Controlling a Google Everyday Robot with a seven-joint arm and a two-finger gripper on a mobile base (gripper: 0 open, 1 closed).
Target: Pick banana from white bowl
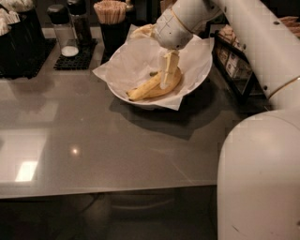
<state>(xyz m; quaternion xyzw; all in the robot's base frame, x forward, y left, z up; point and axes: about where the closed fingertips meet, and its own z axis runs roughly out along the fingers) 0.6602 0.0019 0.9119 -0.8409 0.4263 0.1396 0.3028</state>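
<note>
A yellow banana (149, 87) lies in the white bowl (123, 96), which is lined with crinkled white paper (129, 63) and stands at the back middle of the grey counter. My gripper (168, 75) reaches down from the upper right into the bowl and is down at the banana's right half, covering part of it. The banana's left end points to the front left and rests on the paper.
To the left of the bowl stand a black cup of wooden sticks (110, 13), a shaker (65, 33) on a black mat (77, 58) and a black bin (18, 42). A dark wire rack (234, 63) stands at the right. My white body (260, 178) fills the lower right.
</note>
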